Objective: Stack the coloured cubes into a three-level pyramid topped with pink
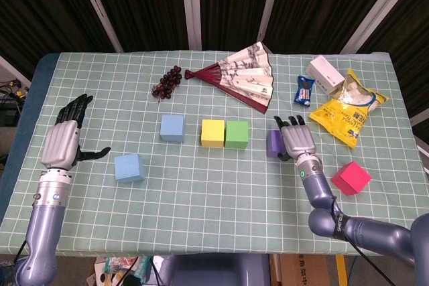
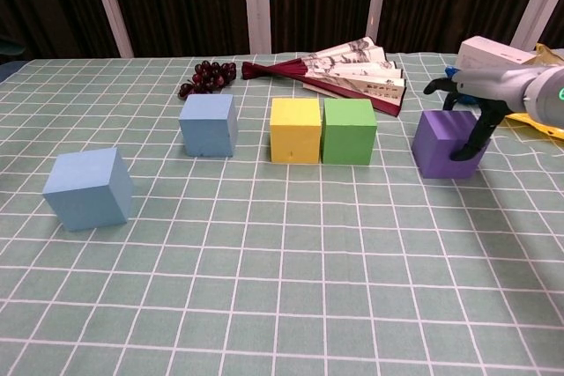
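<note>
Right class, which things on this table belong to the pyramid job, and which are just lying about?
For the job: two blue cubes, yellow cube, green cube, purple cube with the right hand on it, pink cube.

Lying about: folding fan, grapes, yellow snack bag, white box, small blue packet.

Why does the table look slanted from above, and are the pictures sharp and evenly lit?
Head view: the table narrows toward the back, simply perspective; light is even, shadows faint, the snack bag slightly shiny. Chest view: cubes are crisp, each with a soft shadow at its base, as by the purple cube; the right hand is cut by the frame edge.
</note>
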`<action>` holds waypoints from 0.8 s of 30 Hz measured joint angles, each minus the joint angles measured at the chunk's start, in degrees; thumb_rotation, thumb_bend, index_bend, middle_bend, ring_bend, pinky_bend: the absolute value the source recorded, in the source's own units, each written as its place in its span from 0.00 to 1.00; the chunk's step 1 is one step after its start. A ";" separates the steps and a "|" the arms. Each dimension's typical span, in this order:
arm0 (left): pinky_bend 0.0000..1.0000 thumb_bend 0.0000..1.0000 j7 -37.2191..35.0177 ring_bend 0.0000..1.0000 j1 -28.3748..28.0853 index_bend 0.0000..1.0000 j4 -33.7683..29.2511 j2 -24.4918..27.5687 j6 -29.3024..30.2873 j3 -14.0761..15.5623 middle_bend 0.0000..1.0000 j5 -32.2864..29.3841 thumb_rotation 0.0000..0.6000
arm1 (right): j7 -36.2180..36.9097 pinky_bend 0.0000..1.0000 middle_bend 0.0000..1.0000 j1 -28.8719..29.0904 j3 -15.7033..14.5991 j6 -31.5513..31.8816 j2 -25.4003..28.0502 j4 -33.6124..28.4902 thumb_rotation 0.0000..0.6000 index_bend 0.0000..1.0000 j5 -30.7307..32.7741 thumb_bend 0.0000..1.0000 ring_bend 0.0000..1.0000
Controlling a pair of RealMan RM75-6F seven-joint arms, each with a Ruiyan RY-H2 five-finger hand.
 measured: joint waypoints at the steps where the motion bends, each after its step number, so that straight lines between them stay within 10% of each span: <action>1: 0.00 0.11 -0.02 0.00 -0.01 0.00 0.00 -0.01 -0.01 -0.01 0.00 0.00 1.00 | -0.05 0.00 0.37 -0.06 0.03 0.08 0.04 0.09 1.00 0.00 0.19 0.23 0.17; 24: 0.00 0.11 0.13 0.00 -0.15 0.00 0.37 -0.29 0.06 -0.09 0.00 -0.33 1.00 | 1.05 0.00 0.40 0.64 2.36 -0.16 -1.30 1.21 1.00 0.00 -1.56 0.24 0.20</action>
